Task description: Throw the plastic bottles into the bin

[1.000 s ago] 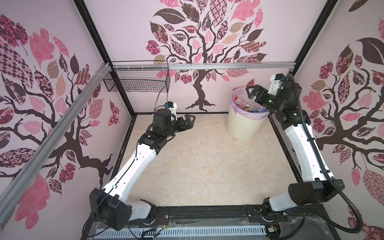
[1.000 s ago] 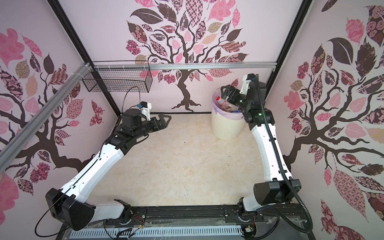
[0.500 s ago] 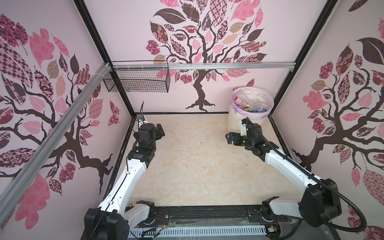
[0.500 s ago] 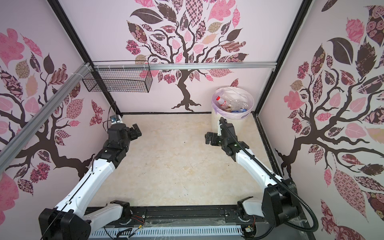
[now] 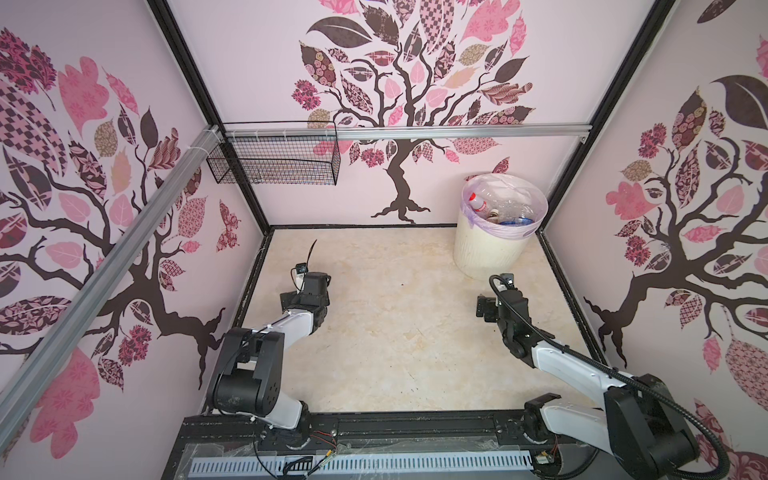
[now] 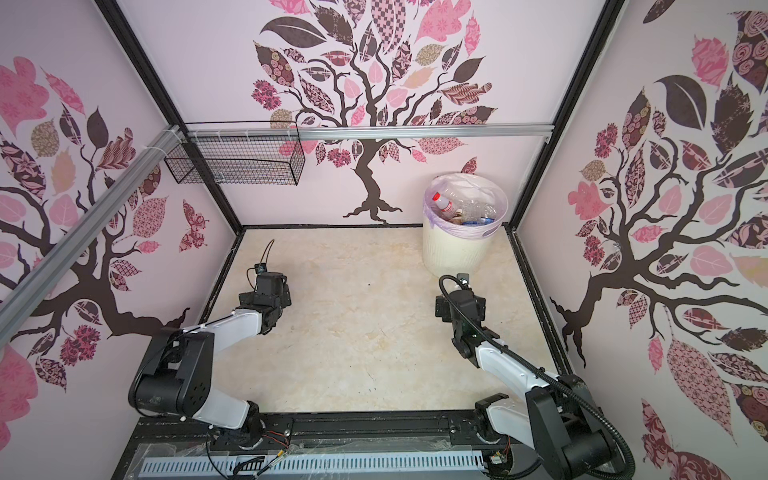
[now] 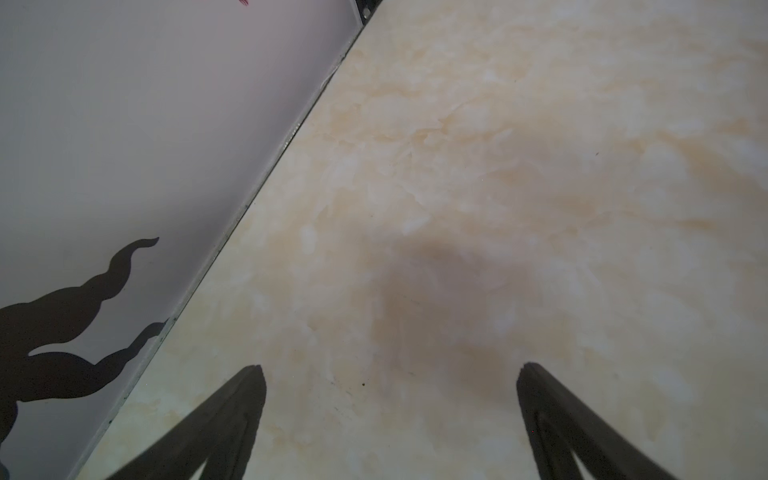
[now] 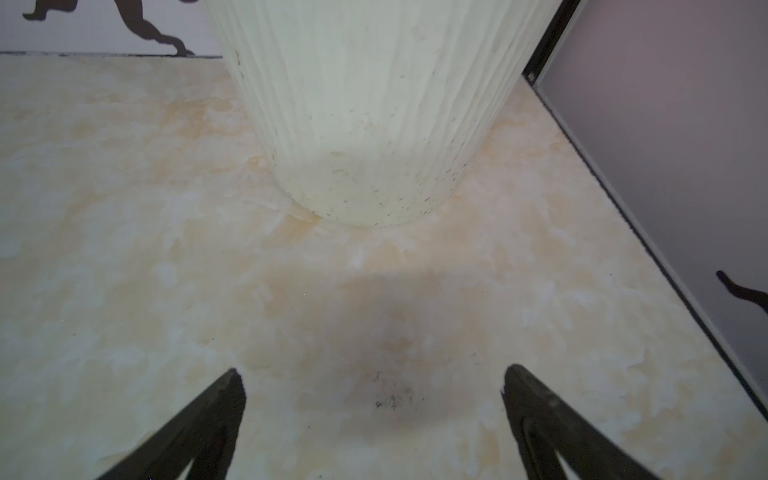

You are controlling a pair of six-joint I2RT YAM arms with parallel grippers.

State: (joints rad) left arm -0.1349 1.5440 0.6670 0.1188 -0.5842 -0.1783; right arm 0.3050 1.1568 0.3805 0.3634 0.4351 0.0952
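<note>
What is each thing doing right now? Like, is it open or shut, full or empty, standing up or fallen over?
bin: standing upright in the far right corner, bottles inside.
plastic bottles: piled in the bin, none seen on the table.
left gripper: open, holding nothing, over bare table.
right gripper: open, holding nothing, near the foot of the bin.
wire basket: hanging on the rail, looks empty.

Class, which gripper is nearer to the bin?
Right. The right gripper is close in front of the bin; the left gripper is far across the floor, by the left wall.
</note>
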